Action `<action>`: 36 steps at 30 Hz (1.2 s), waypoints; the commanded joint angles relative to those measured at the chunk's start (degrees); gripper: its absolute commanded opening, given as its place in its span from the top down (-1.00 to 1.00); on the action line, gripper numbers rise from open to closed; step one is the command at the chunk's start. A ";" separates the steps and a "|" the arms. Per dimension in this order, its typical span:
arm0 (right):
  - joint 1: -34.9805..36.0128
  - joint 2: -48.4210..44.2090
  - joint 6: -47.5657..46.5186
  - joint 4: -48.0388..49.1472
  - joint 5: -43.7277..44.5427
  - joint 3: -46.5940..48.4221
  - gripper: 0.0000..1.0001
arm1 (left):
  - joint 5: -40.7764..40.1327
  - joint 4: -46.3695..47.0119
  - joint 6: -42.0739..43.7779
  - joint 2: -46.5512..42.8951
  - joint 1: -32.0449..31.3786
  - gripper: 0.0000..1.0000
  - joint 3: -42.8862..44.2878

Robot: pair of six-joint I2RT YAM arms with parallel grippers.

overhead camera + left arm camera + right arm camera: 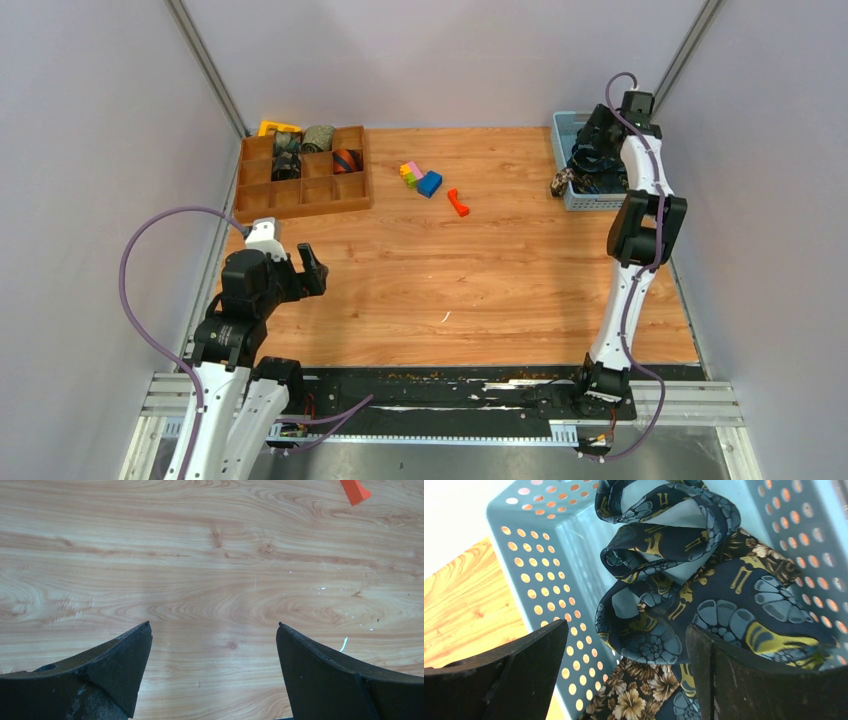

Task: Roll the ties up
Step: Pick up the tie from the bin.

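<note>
Crumpled in perforated pale-blue plastic basket (539, 580), far right corner of surface (210, 555): glossy navy shell-and-bone-print tie (684, 595), loosely folded over black-tan floral tie (639, 695). Right claw (626, 625) spread wide above, grasping nothing. Left claw (214, 624) released too, over bare wood grain. Small coils (318, 138), seemingly ties, in wooden tray (300, 210), far left corner.

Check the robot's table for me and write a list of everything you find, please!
Surface: wooden table, bare in the middle, with a few white specks.
Job's things: loose ties piled in the blue basket, with one end over its rim; rolled ties in the wooden tray.
Clutter: coloured blocks and an orange piece mid-table; a yellow object behind the tray.
Grippers: left gripper open over bare wood; right gripper open above the basket, holding nothing.
Cables: purple cables loop off both arms.
Surroundings: plain grey walls; nothing else seen.
</note>
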 commanded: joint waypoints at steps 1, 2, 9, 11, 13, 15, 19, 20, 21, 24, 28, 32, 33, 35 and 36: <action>0.38 2.61 1.96 -0.81 1.10 5.65 -0.78 | 0.81 1.88 0.19 -0.01 0.59 -1.00 1.44; 0.38 3.25 2.28 -0.73 1.76 6.09 -0.78 | 0.85 1.85 0.19 0.02 0.56 -1.00 1.43; 0.46 7.89 4.18 1.41 2.26 10.36 -0.67 | 0.94 1.87 0.19 0.26 0.53 -1.00 1.43; 0.52 9.13 4.27 2.06 2.74 11.57 -0.62 | 0.94 1.84 0.19 0.40 0.59 -1.00 1.45; 0.77 9.94 4.24 2.99 3.23 11.92 -0.60 | 1.06 1.85 0.28 0.45 0.67 -1.00 1.47; 1.18 10.97 4.17 3.40 4.14 12.49 -0.59 | 1.06 1.85 0.28 0.53 0.67 -1.00 1.43; 2.10 13.18 3.39 3.42 5.49 13.98 -0.41 | 1.03 1.83 0.28 0.69 0.67 -1.00 1.43; 2.28 13.48 3.21 3.61 5.51 14.25 -0.34 | 1.03 1.82 0.28 0.71 0.66 -1.00 1.43; 2.38 13.75 3.12 3.87 5.48 14.35 -0.22 | 1.03 1.82 0.28 0.78 0.67 -1.00 1.45; 2.71 13.70 2.53 5.05 7.36 14.85 0.42 | 1.12 1.88 0.28 0.79 0.76 -1.00 1.44; 3.26 12.16 0.87 5.80 8.81 16.59 1.00 | 1.12 1.85 0.28 0.76 0.83 -1.00 1.43; 3.92 7.31 -0.99 7.32 8.52 15.85 1.00 | 1.21 1.86 0.35 0.48 1.02 -1.00 1.43; 4.12 5.54 -1.54 7.90 8.21 15.31 1.00 | 1.22 1.96 0.36 0.47 1.05 -1.00 1.43; 4.54 1.95 -2.59 9.05 7.38 13.93 1.00 | 1.25 1.98 0.37 0.36 1.11 -1.00 1.44; 4.72 -0.62 -2.98 9.57 7.20 13.30 1.00 | 1.30 1.98 0.38 0.34 1.11 -1.00 1.43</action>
